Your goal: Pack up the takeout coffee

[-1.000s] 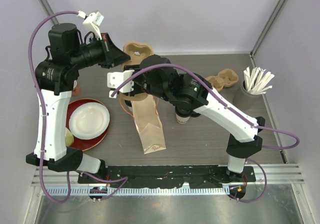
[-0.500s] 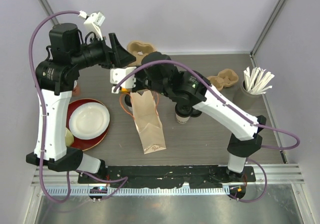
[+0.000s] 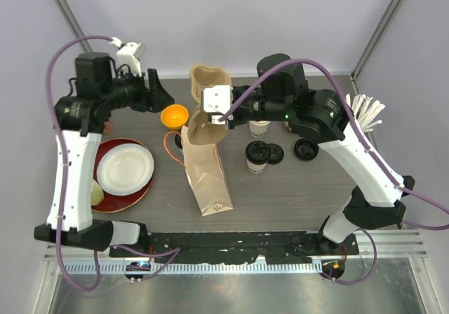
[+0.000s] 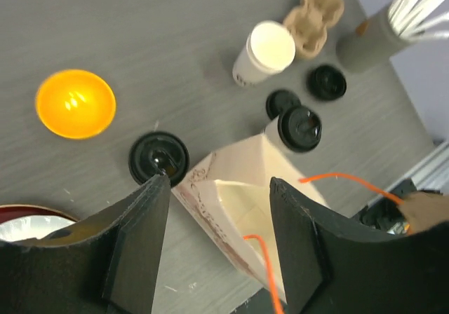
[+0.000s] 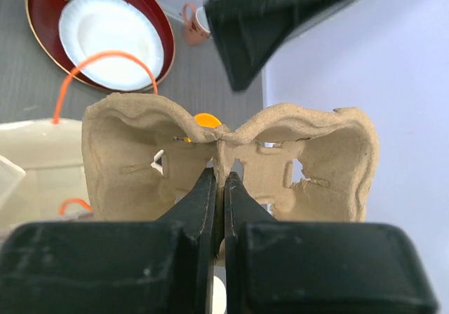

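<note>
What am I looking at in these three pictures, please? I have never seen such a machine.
These are two robot arms bolted at the near edge of a table. One picture looks down from above; the other two come from a camera on each wrist. On it are a brown paper bag, an orange bowl, a red plate, a lidded coffee cup, an open cup and loose black lids. The right end effector is shut on a cardboard cup carrier, held up near the bag's open end. The left end effector is open and holds nothing.
</note>
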Robot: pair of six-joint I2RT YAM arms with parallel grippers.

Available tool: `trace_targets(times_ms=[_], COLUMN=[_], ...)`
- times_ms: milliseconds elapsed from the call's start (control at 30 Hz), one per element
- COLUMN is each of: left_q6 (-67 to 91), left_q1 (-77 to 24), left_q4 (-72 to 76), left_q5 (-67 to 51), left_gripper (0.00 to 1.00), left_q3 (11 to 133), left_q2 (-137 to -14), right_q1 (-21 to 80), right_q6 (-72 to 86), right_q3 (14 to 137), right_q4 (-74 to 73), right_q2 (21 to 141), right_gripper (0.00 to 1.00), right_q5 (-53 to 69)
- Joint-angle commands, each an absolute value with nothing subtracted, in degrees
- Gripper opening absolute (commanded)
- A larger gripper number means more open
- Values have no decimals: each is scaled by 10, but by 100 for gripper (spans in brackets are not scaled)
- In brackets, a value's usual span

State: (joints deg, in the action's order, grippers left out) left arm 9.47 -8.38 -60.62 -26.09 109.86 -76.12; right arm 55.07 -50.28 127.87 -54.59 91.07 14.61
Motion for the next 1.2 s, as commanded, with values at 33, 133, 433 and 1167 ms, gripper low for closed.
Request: trace_targets(times_ms=[33,133,433,1167], left_q6=[56,53,3,-127], left_q1=[-81,-80,-82,-134], left_q4=[-555,-533,-556,-598], left_q5=[-358,-378,-489,-437], left_gripper=[64,68,72,42], left_q3=[1011,984,944,879], left_q2=[-798,-802,-803,-817], right_q1=[548,549,549,555], right_q6=[-446,-407,-387,-374], right_q3=[1245,1233,1147,1102], right_q4=[-477,-419,-370,-467], right_q2=[921,921,887,895], right_gripper=[1,1,1,1], right_q5=[185,173,186,223])
